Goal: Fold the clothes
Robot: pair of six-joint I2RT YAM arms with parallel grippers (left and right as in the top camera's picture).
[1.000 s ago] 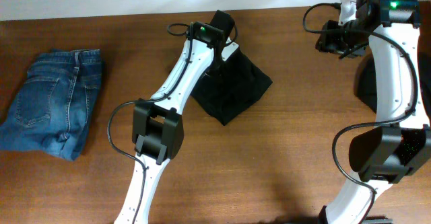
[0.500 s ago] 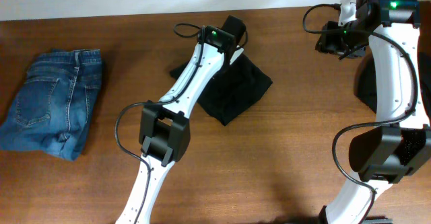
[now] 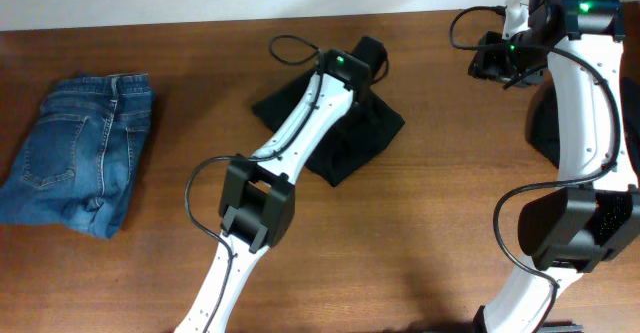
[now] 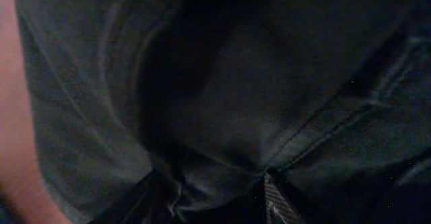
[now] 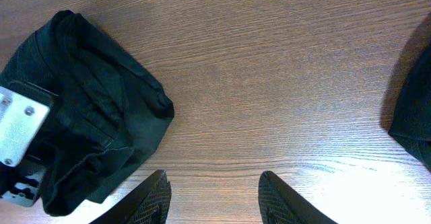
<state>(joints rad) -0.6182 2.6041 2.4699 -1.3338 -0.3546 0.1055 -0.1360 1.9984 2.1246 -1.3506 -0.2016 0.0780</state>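
Black garment (image 4: 222, 96) fills most of my left wrist view. Its creases gather at the bottom of the picture, where the fingertips (image 4: 275, 207) just show, so I judge the left jaws part open at that cloth rather than closed on it. A seam runs away from the jaws, slanting up and to the right. Beyond that the black garment is too bunched for me to name a long axis or tell waist from leg. From above, the cloth peaks at the left jaws and falls back under the left arm (image 3: 300, 123) toward its base, with one lobe spread to their left and a fuller one to their right. The left arm is plainly the nearer. The right jaws stand open and empty over bare table (image 3: 430, 233), with the bundle ahead of them and off to their left, well apart. Another dark piece (image 5: 414, 96) lies at their right, partly out of frame. The far table edge sits just past the left jaws, so I see little room beyond them. The open wood lies back toward the bases and between the two arms. Folded blue jeans (image 3: 75, 158) lie farthest off, well to the left.
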